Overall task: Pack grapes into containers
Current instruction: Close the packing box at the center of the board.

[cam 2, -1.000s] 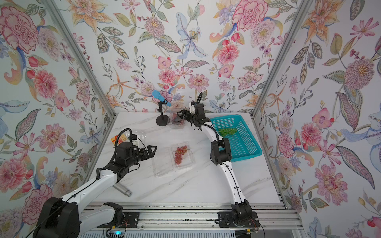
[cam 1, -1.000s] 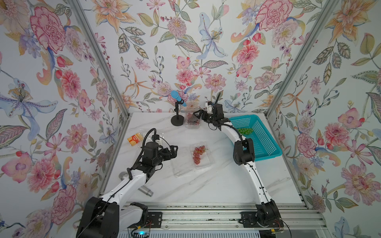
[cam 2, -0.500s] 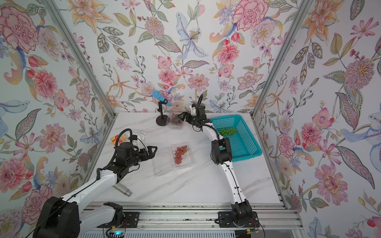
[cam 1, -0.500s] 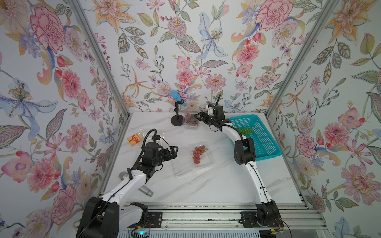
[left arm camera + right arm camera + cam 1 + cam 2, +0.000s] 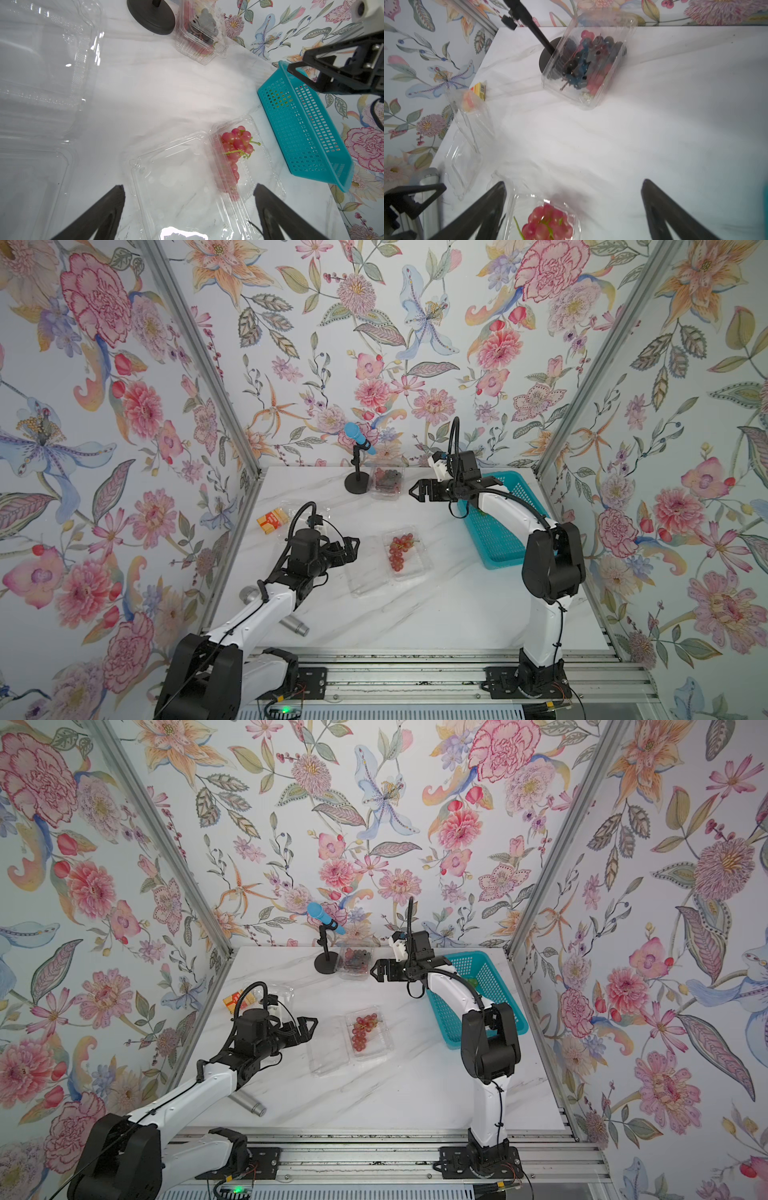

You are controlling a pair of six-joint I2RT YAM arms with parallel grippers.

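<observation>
The white marble desk [image 5: 415,614] carries the teal perforated plastic basket [image 5: 498,539] on the right arm's side. The green grape bunch [image 5: 279,97] inside it shows only through the wall holes, and from above the right arm largely hides it. The open clear plastic clamshell [image 5: 368,576] lies mid-desk, its flat lid spread toward the left end effector [image 5: 353,551]. That end effector hovers just beside the lid, jaws wide and empty. I judge it the nearer arm for closing the lid. The red-pink grape bunch [image 5: 399,549] lies lengthwise in the tray. The right end effector [image 5: 413,492], equally wide and empty, hangs between the basket and the closed clear clamshell of dark grapes [image 5: 388,481].
</observation>
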